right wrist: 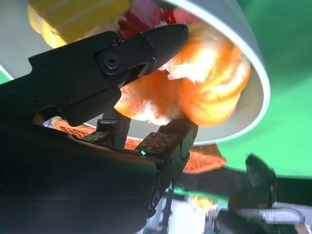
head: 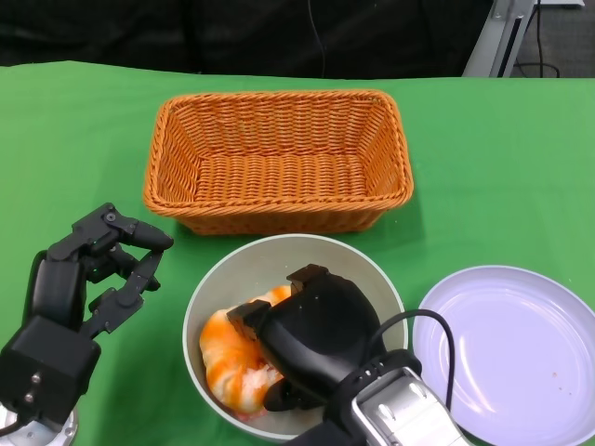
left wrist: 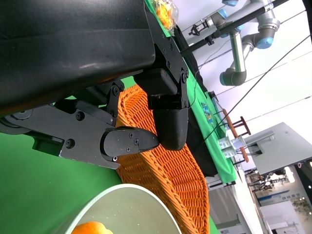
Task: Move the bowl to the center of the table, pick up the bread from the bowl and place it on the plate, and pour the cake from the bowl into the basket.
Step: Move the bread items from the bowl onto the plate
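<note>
The pale bowl (head: 307,243) sits near the table's front, just before the orange wicker basket (head: 279,98). In it lies the orange bread (head: 228,358). My right hand (head: 316,344) reaches down into the bowl from above. In the right wrist view its fingers (right wrist: 146,44) close over and under the bread (right wrist: 214,83), which still lies against the bowl wall (right wrist: 246,39). The yellow cake (right wrist: 73,14) lies behind the hand, hidden in the head view. My left hand (head: 93,279) hovers to the left of the bowl, fingers closed and holding nothing.
A lilac plate (head: 521,353) lies at the front right, beside the bowl. The basket (left wrist: 170,180) stands close behind the bowl rim (left wrist: 122,204). Green cloth covers the table, with bare stretches left and right of the basket.
</note>
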Robot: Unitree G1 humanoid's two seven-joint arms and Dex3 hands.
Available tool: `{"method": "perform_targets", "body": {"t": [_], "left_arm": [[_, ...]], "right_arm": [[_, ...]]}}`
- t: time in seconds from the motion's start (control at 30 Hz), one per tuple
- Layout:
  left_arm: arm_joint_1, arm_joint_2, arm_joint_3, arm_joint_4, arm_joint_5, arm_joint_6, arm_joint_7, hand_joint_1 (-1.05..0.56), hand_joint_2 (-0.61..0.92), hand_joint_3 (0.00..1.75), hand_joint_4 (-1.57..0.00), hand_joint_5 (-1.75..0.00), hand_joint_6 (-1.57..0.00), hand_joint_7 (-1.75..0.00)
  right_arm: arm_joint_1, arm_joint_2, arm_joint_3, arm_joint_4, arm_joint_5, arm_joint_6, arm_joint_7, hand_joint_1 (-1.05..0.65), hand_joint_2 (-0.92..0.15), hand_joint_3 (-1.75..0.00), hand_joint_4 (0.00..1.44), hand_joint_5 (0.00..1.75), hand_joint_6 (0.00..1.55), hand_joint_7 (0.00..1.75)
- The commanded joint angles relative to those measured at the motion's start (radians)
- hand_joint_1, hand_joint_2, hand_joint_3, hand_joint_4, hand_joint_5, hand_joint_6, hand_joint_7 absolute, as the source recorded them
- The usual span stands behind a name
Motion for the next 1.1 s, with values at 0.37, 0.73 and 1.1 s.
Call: {"method": "perform_targets", "body": {"t": [0.37,0.73,1.1], "left_arm": [[-0.007,0.01,0.004,0.022,-0.012,-0.014,-0.003,-0.17,0.86,0.47,-0.73,-1.45,-0.71,-1.2],[-0.008,0.012,0.004,0.026,-0.008,-0.007,0.001,-0.18,0.85,0.47,-0.73,-1.45,-0.73,-1.18],[-0.009,0.013,0.003,0.031,-0.007,-0.016,-0.001,-0.17,0.86,0.47,-0.73,-1.45,-0.72,-1.19]], "right_arm": [[0.013,-0.056,-0.071,0.087,0.241,-0.137,-0.218,-0.35,-0.92,-0.1,0.85,1.04,1.12,0.01],[0.007,-0.07,-0.103,0.051,0.325,-0.177,-0.257,-0.34,-0.92,-0.22,0.77,1.3,1.18,0.04],[0.01,-0.086,-0.081,0.016,0.289,-0.135,-0.151,-0.34,-0.92,-0.18,0.93,0.89,1.13,0.01]]}}
